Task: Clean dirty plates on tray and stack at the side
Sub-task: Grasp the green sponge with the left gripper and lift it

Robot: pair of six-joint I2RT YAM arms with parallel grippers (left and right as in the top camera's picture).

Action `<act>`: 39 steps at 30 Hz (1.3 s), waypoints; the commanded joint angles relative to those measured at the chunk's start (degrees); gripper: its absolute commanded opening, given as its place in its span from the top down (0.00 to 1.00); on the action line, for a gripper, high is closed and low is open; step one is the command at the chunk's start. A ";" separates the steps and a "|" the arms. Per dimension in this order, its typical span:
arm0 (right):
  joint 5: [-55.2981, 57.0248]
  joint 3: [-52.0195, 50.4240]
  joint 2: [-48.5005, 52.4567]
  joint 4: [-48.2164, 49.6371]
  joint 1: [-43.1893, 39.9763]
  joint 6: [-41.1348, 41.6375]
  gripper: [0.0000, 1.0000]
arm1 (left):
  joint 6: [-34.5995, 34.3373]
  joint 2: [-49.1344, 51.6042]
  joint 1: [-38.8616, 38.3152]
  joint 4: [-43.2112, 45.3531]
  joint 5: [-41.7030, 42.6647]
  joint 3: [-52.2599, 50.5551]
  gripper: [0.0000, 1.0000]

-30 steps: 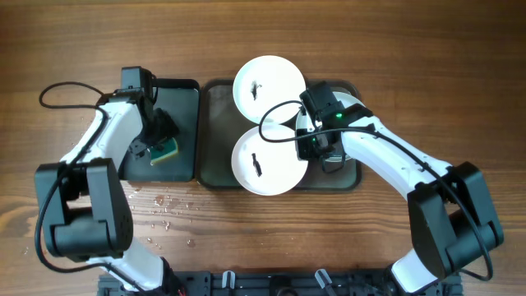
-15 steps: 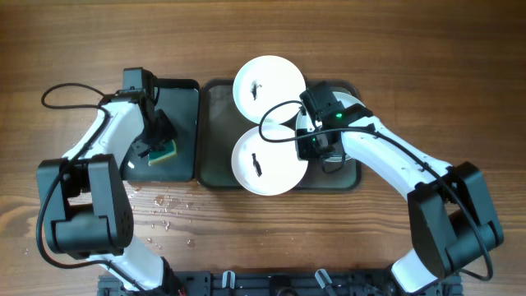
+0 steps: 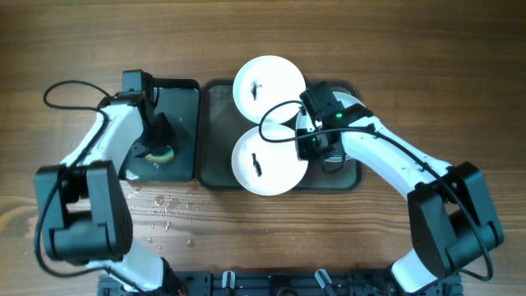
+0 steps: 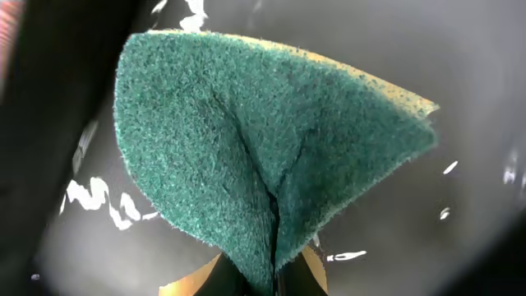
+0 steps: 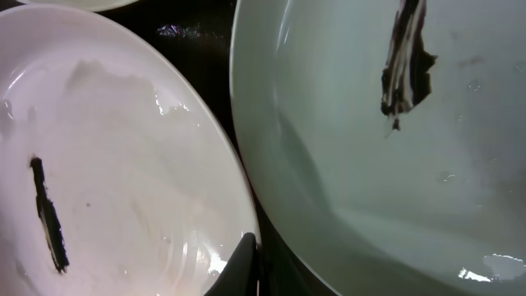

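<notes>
Wood fills the overhead view: a brown table (image 3: 263,33) with long straight grain, and a scatter of water droplets (image 3: 168,205) on the bare boards near the left arm's base. Two trays lie side by side on it. The narrow black tray (image 3: 182,107) is glossy and wet, with bright glints on its floor in the left wrist view. The wider tray (image 3: 215,123) is dull grey-green, with rounded corners and a raised rim.

The left gripper (image 3: 154,148) hangs over the black tray, its jaws clamped on a sponge (image 4: 246,148). The squeeze folds the sponge into a creased wedge, with coarse, fuzzy green scouring fibre outward and a strip of yellow foam along one edge.

The plates are round, white, smooth and shallow. All three are at the grey-green tray, though parts of them overhang its rim. The far plate (image 3: 269,86) lies beyond the right gripper (image 3: 316,150). The near plate (image 3: 265,160) is directly beside the gripper. The third plate (image 3: 355,107) shows only partly under that arm. Each one carries a dark smear, and a wet sheen shows on the two seen from the right wrist.

The right gripper's jaws are drawn together at the rim of the near plate, in the gap between it and the third plate. Whether they pinch that rim cannot be told.
</notes>
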 commanded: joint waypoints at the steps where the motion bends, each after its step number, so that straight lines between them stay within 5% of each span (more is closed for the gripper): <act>1: 1.22 -0.26 -1.11 -0.04 0.35 0.79 0.94 | 6.88 -7.58 -0.09 0.52 -0.92 1.97 0.96; 4: 1.20 -0.26 -1.11 -0.09 0.35 0.79 0.95 | 12.20 -10.93 -0.09 0.70 2.10 1.97 0.96; 10: 1.20 -0.26 -1.11 -0.07 0.35 0.79 0.96 | 12.26 -10.51 -0.09 0.83 12.33 1.92 0.96; 23: 1.22 -0.26 -1.11 -0.04 0.35 0.79 0.96 | 13.79 -5.31 -0.09 2.49 12.39 1.70 0.96; 39: 1.20 -0.26 -1.11 0.11 0.35 0.81 0.95 | 13.73 -4.74 -0.09 15.45 12.37 -7.56 0.96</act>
